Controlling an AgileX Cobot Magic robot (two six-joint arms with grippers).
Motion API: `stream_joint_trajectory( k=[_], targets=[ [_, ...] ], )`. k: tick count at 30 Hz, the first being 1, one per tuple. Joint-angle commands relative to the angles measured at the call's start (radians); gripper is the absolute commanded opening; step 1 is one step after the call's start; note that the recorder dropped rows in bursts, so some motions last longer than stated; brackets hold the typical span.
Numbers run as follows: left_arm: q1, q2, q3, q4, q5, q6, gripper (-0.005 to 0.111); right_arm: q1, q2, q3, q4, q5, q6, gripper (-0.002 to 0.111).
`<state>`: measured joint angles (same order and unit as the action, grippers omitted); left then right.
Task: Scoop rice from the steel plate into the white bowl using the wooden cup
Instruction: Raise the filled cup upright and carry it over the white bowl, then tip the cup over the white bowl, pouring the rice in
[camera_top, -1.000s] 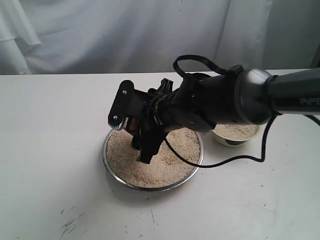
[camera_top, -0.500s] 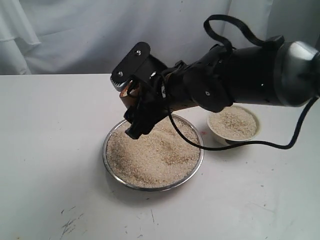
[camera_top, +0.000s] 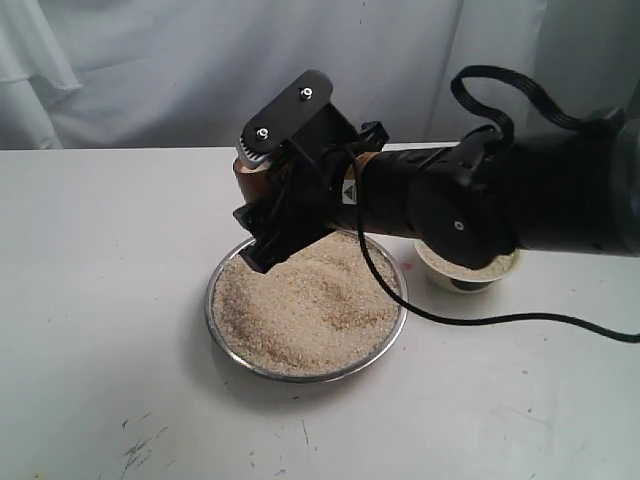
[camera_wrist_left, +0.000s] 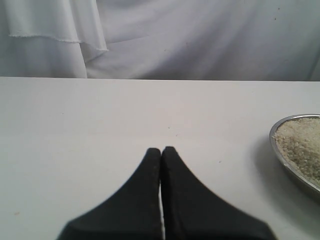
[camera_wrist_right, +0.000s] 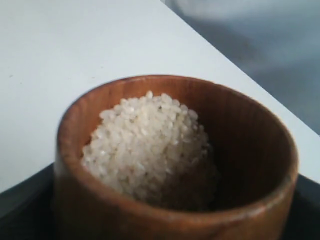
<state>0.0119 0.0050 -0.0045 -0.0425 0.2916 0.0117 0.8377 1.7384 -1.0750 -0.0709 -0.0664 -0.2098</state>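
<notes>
The steel plate (camera_top: 212, 318) sits at the table's middle, heaped with rice (camera_top: 305, 305). My right gripper (camera_top: 264, 190) hangs above the plate's far left rim, shut on the wooden cup (camera_top: 248, 178). In the right wrist view the wooden cup (camera_wrist_right: 255, 155) is upright and holds a mound of rice (camera_wrist_right: 145, 137). The white bowl (camera_top: 468, 275) stands right of the plate, mostly hidden behind the right arm, with rice in it. My left gripper (camera_wrist_left: 161, 150) is shut and empty, high over bare table, with the steel plate's rim (camera_wrist_left: 278, 152) off to one side.
The right arm's black cable (camera_top: 500, 318) trails across the table in front of the bowl. A white curtain (camera_top: 150, 70) hangs behind the table. Scuff marks (camera_top: 140, 450) dot the near left of the tabletop.
My right gripper has lifted the wooden cup up out of the rice and drawn back toward the plate's far rim. The arm now covers more of the white bowl.
</notes>
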Motion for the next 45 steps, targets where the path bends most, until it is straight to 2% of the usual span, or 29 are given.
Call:
stream_joint_trajectory(
  k=[1, 12, 19, 33, 41, 45],
  targets=[
    [-0.002, -0.005, 0.005, -0.001, -0.006, -0.003, 0.0, -0.011, -0.048, 0.058, 0.012, -0.119, -0.003, 0.0],
    [-0.002, -0.005, 0.005, -0.001, -0.006, -0.003, 0.0, -0.015, -0.054, 0.11, -0.049, -0.209, 0.019, 0.0],
    [-0.002, -0.005, 0.005, -0.001, -0.006, -0.003, 0.0, -0.12, -0.055, 0.129, -0.327, -0.252, 0.32, 0.0],
    [-0.002, -0.005, 0.005, -0.001, -0.006, -0.003, 0.0, -0.317, -0.124, 0.129, -0.494, -0.08, 0.331, 0.0],
    [-0.002, -0.005, 0.005, -0.001, -0.006, -0.003, 0.0, -0.413, -0.181, 0.222, -0.558, -0.068, 0.331, 0.0],
    [-0.002, -0.005, 0.005, -0.001, -0.006, -0.003, 0.0, -0.449, -0.192, 0.238, -0.709, 0.004, 0.329, 0.0]
  ],
)
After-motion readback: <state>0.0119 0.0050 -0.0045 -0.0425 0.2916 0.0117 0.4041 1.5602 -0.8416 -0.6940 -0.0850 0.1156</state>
